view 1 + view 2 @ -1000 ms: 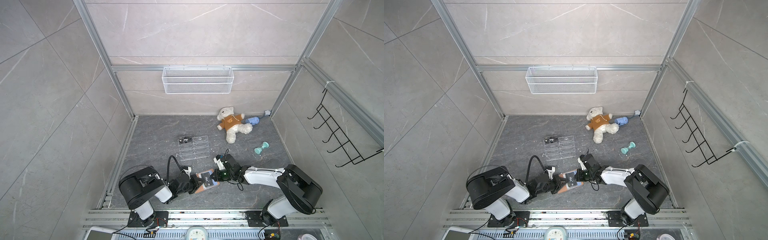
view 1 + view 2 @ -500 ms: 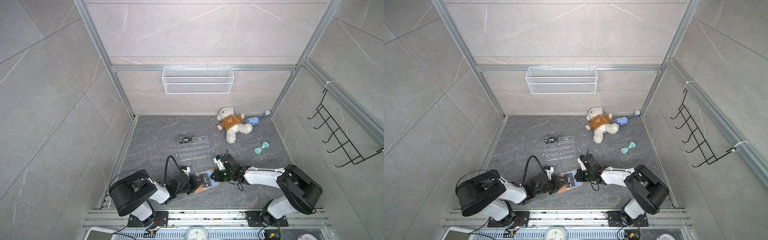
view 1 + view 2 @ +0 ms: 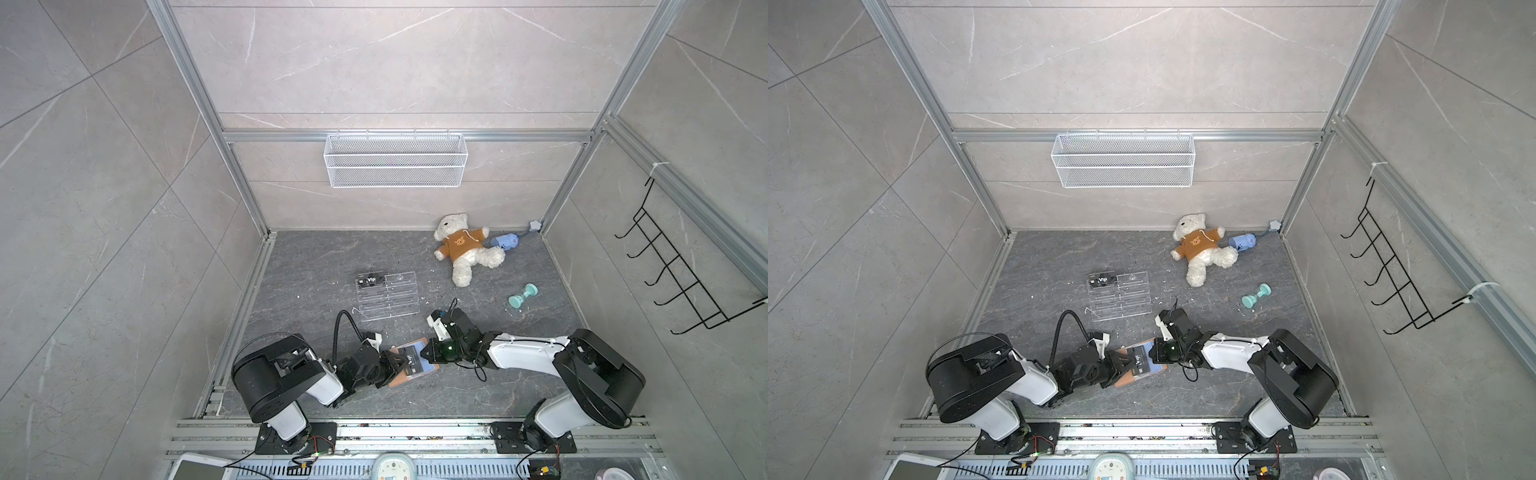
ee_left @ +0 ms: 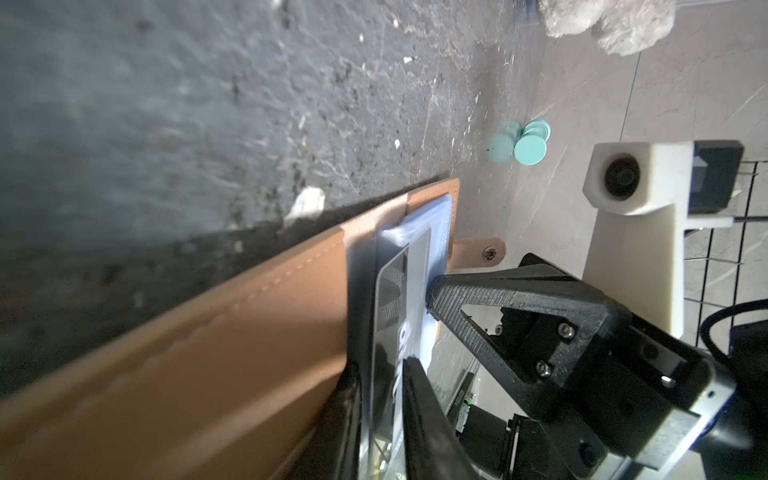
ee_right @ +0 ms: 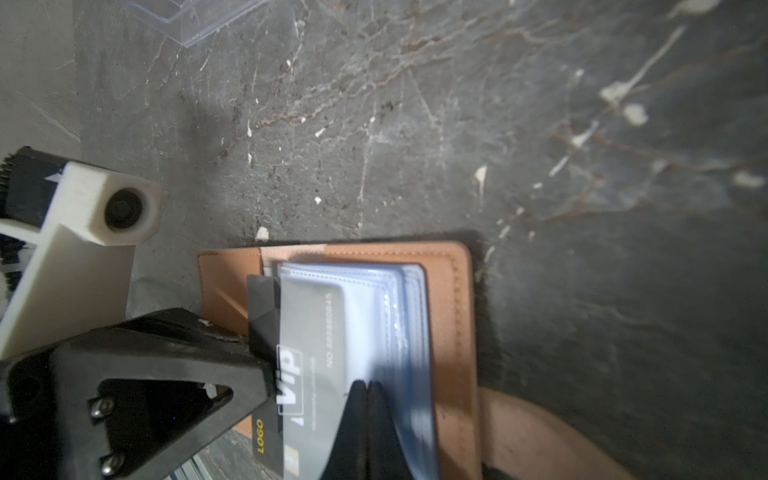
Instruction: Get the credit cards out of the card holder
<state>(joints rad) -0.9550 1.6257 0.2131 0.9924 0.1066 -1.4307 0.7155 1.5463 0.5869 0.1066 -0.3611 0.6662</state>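
Still, left tool point(image 3: 400, 362) clamped on credit card point(image 5: 311, 332), right tool point(image 4: 433, 296) together, unmoved, pressing card holder point(image 5: 453, 332).

Hemming in the card holder point(image 3: 417, 343) from both sides: left claw point(image 3: 398, 366) and right claw point(image 3: 427, 357), close together above it. Fencing its far side, nearby: clear rack point(image 3: 386, 296). Leaving bare worktop point(image 3: 436, 395) open on its near side. Noting teddy bear point(image 3: 461, 251) and dumbbell point(image 3: 523, 296) well apart, far right.
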